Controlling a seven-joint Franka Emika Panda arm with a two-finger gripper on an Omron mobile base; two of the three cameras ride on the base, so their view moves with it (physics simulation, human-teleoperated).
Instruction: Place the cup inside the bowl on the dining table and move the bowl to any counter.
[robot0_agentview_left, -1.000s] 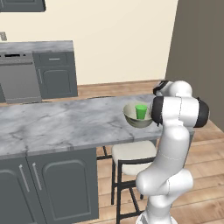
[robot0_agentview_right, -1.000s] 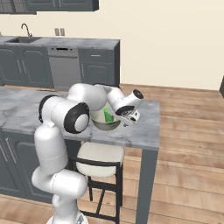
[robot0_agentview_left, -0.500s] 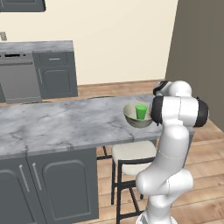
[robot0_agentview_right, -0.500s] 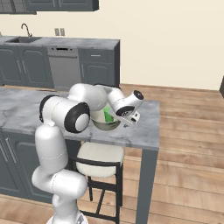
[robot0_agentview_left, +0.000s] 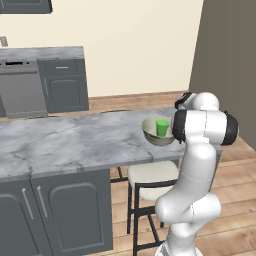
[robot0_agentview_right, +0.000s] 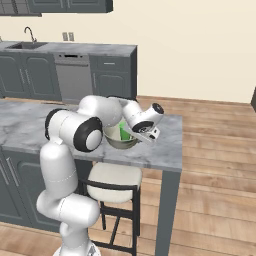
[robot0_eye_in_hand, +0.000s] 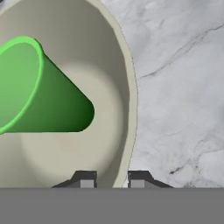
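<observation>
Where seen along the hand, gripper (robot0_eye_in_hand: 112, 179) straddles the bowl (robot0_eye_in_hand: 111, 61) rim: one finger tip inside the wall, one outside over the marbled top, gap narrow and occupied by the rim. Looks clamped on that rim, though actual contact of the tips with the wall cannot be confirmed. Bowl interior pale cream-grey.

Cup (robot0_eye_in_hand: 41, 87) located inside the bowl, bright green, open mouth turned toward the left of the hand view, base resting against the bowl floor. In the left base view, cup (robot0_agentview_left: 162, 127) stands upright in the bowl (robot0_agentview_left: 152, 135), rim just above bowl rim level. In the right base view, cup (robot0_agentview_right: 124, 132) partly hidden behind the wrist, visible as a green patch within the bowl (robot0_agentview_right: 116, 140).

Bowl positioned near the end of the desk (robot0_agentview_left: 70, 142), close to the front edge, directly above the stool (robot0_agentview_left: 150, 177). Cannot tell whether the bowl rests on the slab or sits slightly raised. Arm folded over the desk end, hand angled down at the bowl's side nearest the desk end.

Counter (robot0_agentview_right: 75, 48) along the beige wall, well apart from the desk, with dishwasher (robot0_agentview_right: 73, 76) front set between dark cabinets.
</observation>
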